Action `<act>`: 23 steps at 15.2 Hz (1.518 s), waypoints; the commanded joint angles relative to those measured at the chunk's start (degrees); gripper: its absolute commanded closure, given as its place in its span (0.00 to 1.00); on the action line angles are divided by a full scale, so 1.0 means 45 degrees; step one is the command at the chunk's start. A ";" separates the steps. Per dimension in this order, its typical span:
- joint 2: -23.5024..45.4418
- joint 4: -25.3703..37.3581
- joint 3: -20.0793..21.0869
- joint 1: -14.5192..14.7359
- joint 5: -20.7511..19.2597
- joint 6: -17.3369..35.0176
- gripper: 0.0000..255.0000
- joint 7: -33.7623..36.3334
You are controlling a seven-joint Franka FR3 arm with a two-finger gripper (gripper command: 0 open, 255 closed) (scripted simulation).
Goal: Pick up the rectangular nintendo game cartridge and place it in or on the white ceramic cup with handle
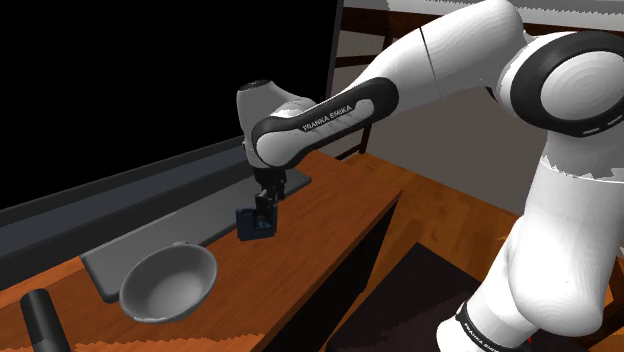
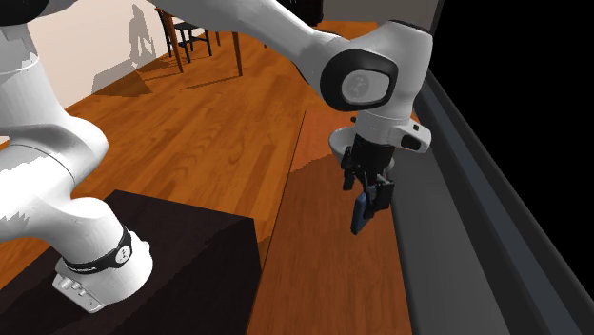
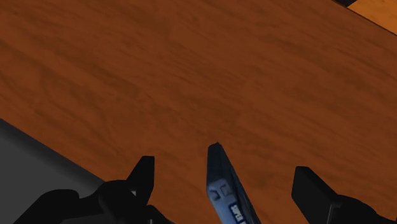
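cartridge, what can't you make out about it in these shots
- Wrist view: the cartridge's lower end is cut off by the picture's edge, and its label print is too small to read.
- Shoulder view: its upper part is overlapped by the gripper.
- All views: whether it touches the table cannot be told.

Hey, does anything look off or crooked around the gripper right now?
Yes. The dark cartridge sits tilted between the fingers of the gripper. In the wrist view they stand wide apart and touch neither side of it, so it looks ungripped. Whether it rests on the wooden table I cannot tell.
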 commanded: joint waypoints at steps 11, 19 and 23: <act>0.0013 -0.0010 -0.0001 0.0000 -0.0005 0.0026 1.00 0.0004; -0.0297 0.0292 0.0024 -0.0018 0.0110 -0.0569 1.00 -0.0114; -0.0564 0.0651 0.0045 -0.0029 0.0210 -0.1182 1.00 -0.0218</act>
